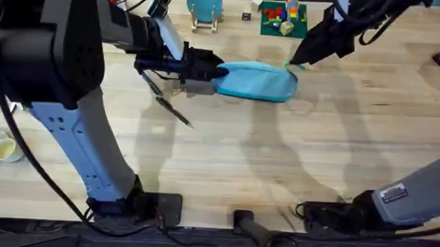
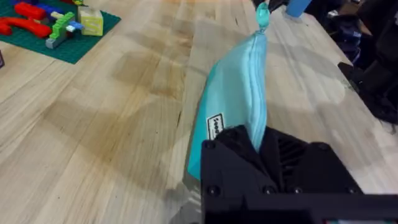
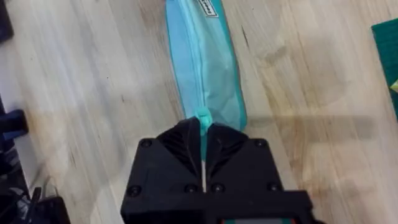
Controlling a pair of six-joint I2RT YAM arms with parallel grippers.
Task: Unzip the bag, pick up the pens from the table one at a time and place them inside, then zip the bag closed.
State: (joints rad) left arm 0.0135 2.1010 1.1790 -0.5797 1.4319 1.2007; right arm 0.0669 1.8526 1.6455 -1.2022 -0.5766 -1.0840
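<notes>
Left gripper (image 1: 207,69), right gripper (image 1: 295,62) clamped.

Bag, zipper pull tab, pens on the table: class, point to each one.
bag (image 1: 257,80), overhead view, middle of its fabric side.
zipper pull tab (image 3: 203,116), right wrist view, its pale end.
pens (image 1: 174,111), overhead view, shaft of one.

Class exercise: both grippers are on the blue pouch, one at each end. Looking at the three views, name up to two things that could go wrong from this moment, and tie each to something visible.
1. The right gripper pinches just the small pull tab; it might slip out when pulled.
2. The left gripper clamps the bag by one end; if that hold gives, the pouch may slide along the table instead of unzipping, possibly toward the pens lying beside it.
</notes>
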